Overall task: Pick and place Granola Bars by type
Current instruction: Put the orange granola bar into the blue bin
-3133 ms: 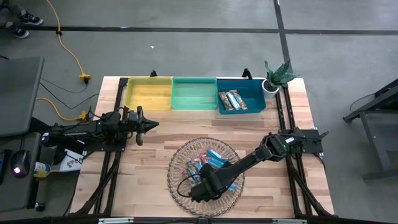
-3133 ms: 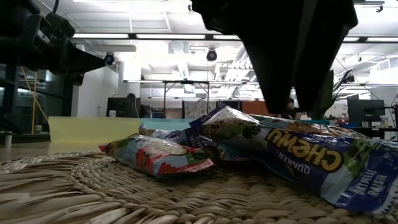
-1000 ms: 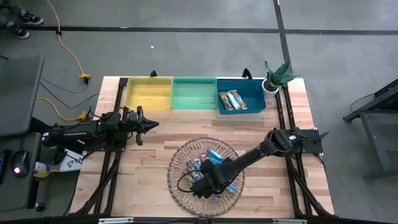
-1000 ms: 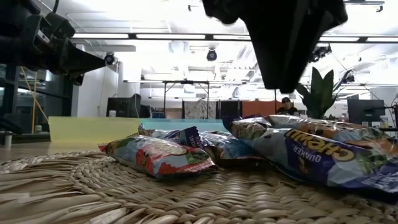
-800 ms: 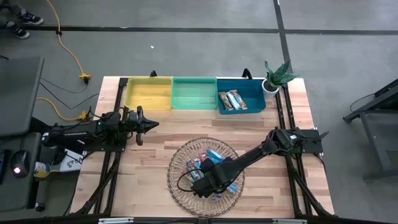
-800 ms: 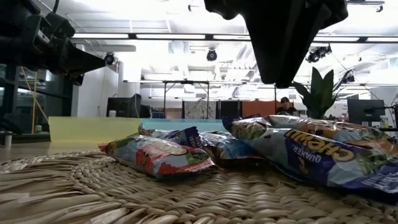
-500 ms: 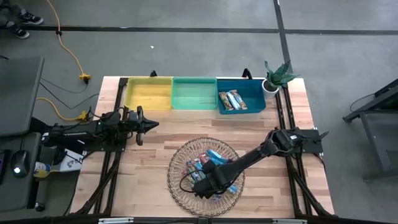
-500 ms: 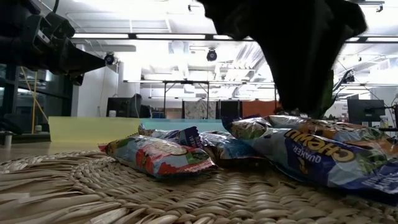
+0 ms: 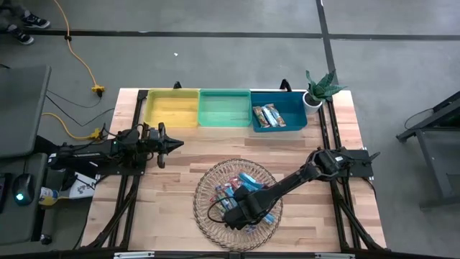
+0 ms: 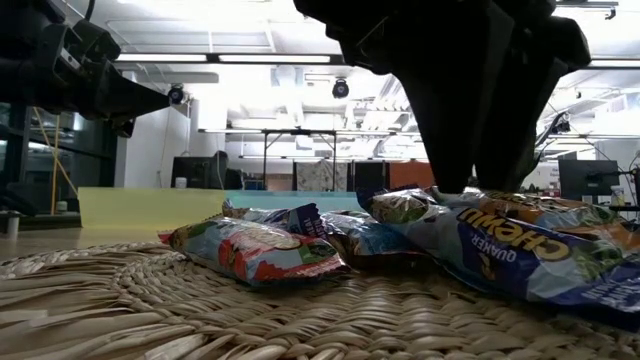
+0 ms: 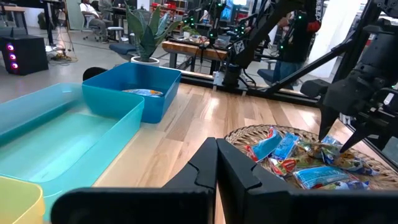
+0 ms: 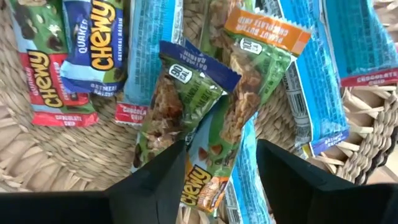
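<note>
Several granola bars lie piled in the round wicker basket [image 9: 205, 216] at the table's near middle. Some are light blue [image 12: 311, 68], one is red [image 12: 46, 81], and two are green, one with a blue end [image 12: 186, 93] and one with an orange end [image 12: 249, 68]. My right gripper [image 12: 221, 171] points down over the pile, open. Its fingers [image 12: 155, 180] stand on either side of the green bars' lower ends. In the low view its fingertips [image 10: 470, 185] reach the top of the pile. My left gripper [image 11: 216, 168] waits shut and level near the table's left edge [image 9: 176, 144]. My right gripper comes from above with its fingers pointing down and spread over the bars in the basket's middle [image 12: 211, 162]. Whether its fingertips touch the wrappers, I cannot tell.
A yellow bin [image 9: 172, 108], a green bin [image 9: 224, 108] and a blue bin [image 9: 295, 119] stand in a row along the far edge. Bars [image 9: 268, 115] lie in the blue bin. A potted plant [image 9: 320, 88] stands at the far right corner.
My right gripper has sunk toward the pile in the basket, until its fingertips reach the top bars. Its fingers have drawn closer together. Some bars have shifted.
</note>
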You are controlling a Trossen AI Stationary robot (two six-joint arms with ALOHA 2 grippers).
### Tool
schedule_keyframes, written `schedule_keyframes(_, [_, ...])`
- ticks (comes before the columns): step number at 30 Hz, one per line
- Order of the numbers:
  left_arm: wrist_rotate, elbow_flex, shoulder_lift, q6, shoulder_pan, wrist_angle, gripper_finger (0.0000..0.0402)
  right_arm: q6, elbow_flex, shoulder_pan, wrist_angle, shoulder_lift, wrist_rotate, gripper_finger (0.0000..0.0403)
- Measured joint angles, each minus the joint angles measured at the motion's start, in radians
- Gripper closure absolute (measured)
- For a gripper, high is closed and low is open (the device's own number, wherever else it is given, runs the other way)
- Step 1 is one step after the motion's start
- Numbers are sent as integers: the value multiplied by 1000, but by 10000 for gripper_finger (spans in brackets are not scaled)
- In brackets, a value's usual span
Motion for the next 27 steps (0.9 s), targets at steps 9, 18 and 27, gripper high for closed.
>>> schedule_keyframes(9, [0, 0, 0, 0, 0, 0, 401, -8, 0, 0, 0, 0, 35, 221])
schedule_keyframes(18, [0, 0, 0, 0, 0, 0, 401, 0, -40, 0, 3, 0, 17, 221])
schedule_keyframes(27, [0, 0, 0, 0, 0, 0, 401, 9, -79, 0, 59, 0, -22, 222])
